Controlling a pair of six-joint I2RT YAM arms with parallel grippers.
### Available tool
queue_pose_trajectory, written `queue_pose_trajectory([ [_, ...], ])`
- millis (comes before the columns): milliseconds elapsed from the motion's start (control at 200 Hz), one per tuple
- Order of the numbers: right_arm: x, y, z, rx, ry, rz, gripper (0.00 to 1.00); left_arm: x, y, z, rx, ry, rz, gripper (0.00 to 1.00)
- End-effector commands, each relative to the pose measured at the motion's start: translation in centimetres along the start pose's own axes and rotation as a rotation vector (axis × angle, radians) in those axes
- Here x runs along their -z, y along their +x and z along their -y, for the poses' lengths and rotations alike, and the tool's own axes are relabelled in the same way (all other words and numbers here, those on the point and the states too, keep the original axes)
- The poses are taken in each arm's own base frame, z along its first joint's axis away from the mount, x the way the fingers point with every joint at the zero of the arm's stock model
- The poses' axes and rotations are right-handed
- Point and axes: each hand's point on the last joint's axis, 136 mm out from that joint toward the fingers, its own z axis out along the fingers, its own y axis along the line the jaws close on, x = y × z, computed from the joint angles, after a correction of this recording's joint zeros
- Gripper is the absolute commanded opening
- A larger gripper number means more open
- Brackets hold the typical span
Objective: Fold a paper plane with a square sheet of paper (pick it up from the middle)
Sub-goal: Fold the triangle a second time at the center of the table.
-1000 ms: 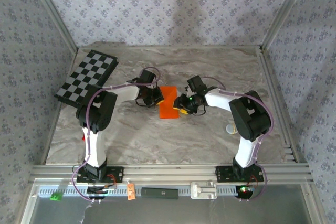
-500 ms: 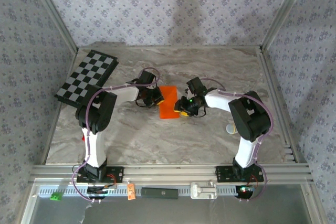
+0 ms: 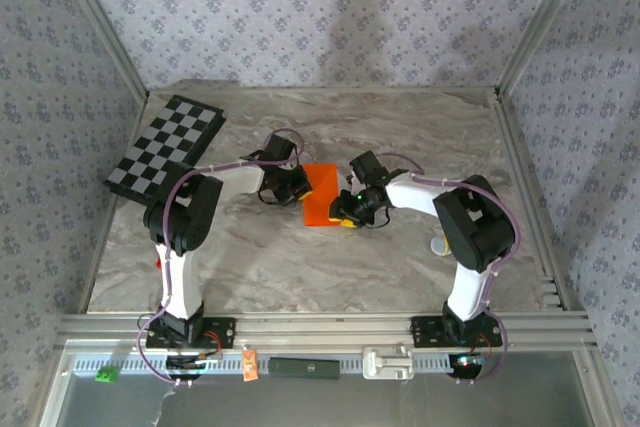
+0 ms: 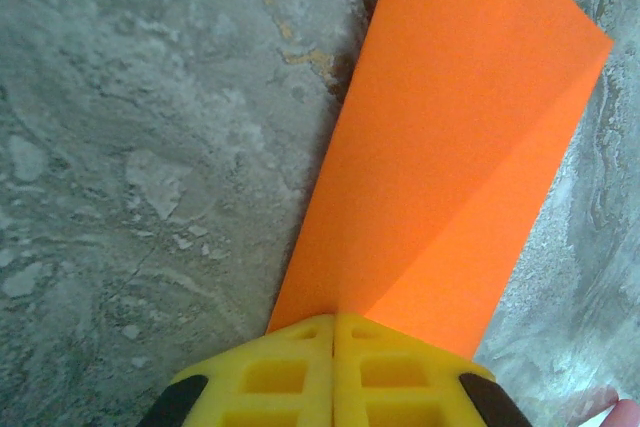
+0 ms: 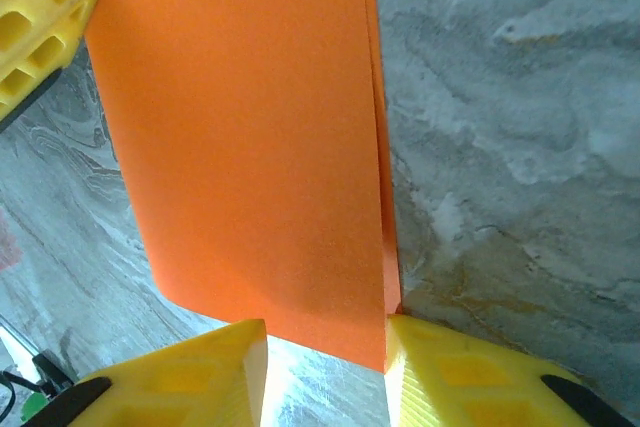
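The square sheet of paper [image 3: 322,194], bright orange and folded over on itself, lies at the middle of the marble table. My left gripper [image 3: 299,189] is at its left edge, and its yellow jaws [image 4: 334,322] are shut on the paper's [image 4: 450,147] near edge. My right gripper [image 3: 343,210] is at the paper's right side. In the right wrist view its jaws [image 5: 325,347] stand apart with the folded edge of the paper [image 5: 250,147] between them. The right fingertip [image 5: 410,342] touches the doubled edge. The left gripper's fingers [image 5: 40,27] show at the paper's far corner.
A black-and-white checkerboard [image 3: 165,145] lies at the back left of the table. A tiny red block [image 3: 158,262] sits by the left arm's base link. A small pale object [image 3: 438,244] rests beside the right arm. Metal frame rails border the table.
My right gripper has slid left onto the paper's right edge, and its jaws have narrowed. The left gripper has stayed shut on the paper.
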Motion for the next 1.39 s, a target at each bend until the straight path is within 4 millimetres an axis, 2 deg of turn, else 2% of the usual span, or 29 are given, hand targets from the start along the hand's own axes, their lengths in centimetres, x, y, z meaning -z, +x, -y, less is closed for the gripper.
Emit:
queue_pose_trajectory([
  [0,1.1,0.4,-1.0,0.022,-0.034,0.0,0.36,-0.8,1.7,-4.4,0.058,-0.137,-0.047,0.07],
  [330,1.6,-1.3,-1.7,-0.007,-0.093,0.083,0.32,-0.8,1.8,-4.4,0.058,-0.135,-0.051,0.07],
  [535,1.1,-1.5,-1.4,-0.057,-0.098,0.064,0.29,-0.8,1.9,-4.1,0.056,-0.123,-0.06,0.07],
  [735,1.2,-1.3,-1.5,-0.085,-0.099,0.039,0.27,-0.3,1.7,-2.6,0.047,-0.082,-0.061,0.07],
  [885,1.1,-1.2,-1.1,-0.104,-0.077,0.025,0.2,0.1,1.5,-1.6,0.035,-0.055,-0.064,0.07],
  [1029,1.4,-1.3,-0.9,-0.109,-0.069,0.021,0.1,2.3,0.5,1.4,-0.048,0.013,-0.051,0.08],
  [1169,1.5,-1.1,-0.9,-0.089,-0.043,-0.007,0.07,4.7,-0.7,4.3,-0.159,0.081,-0.014,0.11],
  [1389,1.6,-1.1,-0.7,-0.086,-0.029,-0.015,0.07,3.7,-1.6,3.7,-0.177,0.09,-0.017,0.13],
])
